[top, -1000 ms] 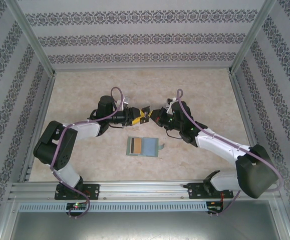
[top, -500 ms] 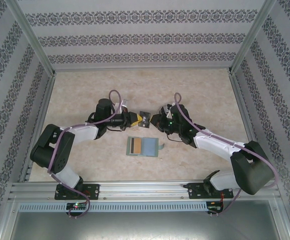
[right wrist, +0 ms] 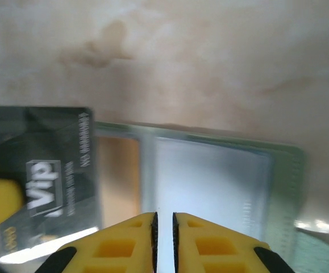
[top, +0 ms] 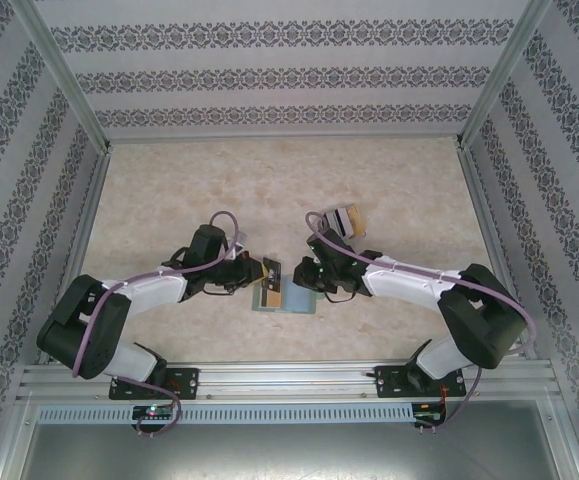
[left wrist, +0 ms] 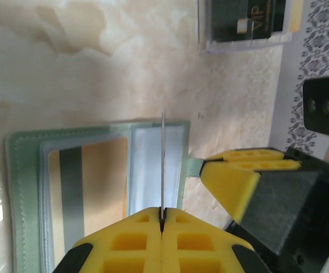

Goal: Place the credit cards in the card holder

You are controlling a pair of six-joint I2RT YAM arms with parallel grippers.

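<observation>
Card holder (top: 294,302) — beneath left gripper (top: 270,272)

3 credit cards (right wrist: 45,182) (left wrist: 104,182) (left wrist: 246,20) were counted, w/ 1 card holder (left wrist: 22,193), 1 clear box (top: 344,220) & 2 arms (top: 149,292) (top: 409,282) also tallied; cards by colour: 2 dark, 1 tan.

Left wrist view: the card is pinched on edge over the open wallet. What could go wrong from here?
1. The left fingers hold the card on edge above the card holder's pocket with the tan card; its edge may butt the pocket face instead of sliding in.
2. The right fingers sit close beside the holder's tab, so both pairs of fingers could collide as the card comes down.
</observation>
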